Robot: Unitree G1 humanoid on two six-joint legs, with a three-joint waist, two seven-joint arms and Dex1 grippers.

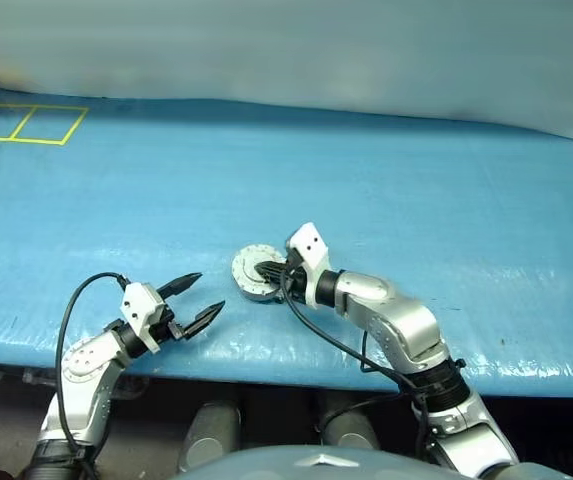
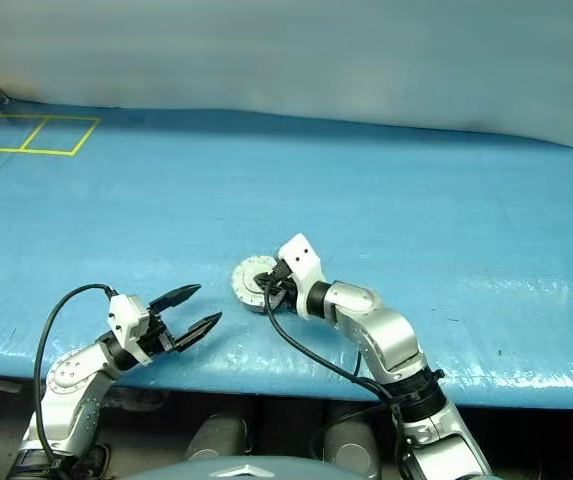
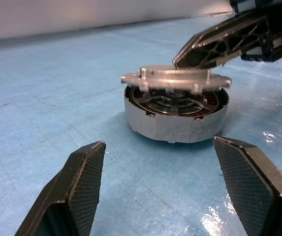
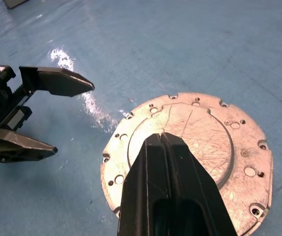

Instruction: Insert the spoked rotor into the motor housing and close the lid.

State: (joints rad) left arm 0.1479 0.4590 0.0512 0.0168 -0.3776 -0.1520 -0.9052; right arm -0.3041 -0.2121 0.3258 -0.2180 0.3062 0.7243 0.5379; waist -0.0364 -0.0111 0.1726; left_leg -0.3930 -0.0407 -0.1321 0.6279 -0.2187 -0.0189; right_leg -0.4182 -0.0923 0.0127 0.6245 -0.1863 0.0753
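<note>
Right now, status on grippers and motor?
Left gripper open, short of round silver-grey motor housing. Right gripper shut, over flat silver lid. Lid not yet seated. Nothing in the way.

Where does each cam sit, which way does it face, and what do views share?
Left eye: on the head, looking forward and down over the blue table; both arms show, left gripper open.
Right eye: same head, same scene, nearly the same angle.
Left wrist: looks level between its own fingers at the motor housing, lid partly down, spoked rotor inside.
Right wrist: looks down past its shut right gripper onto the lid.
Shared: both wrist views catch the lid and the other arm's gripper.
</note>
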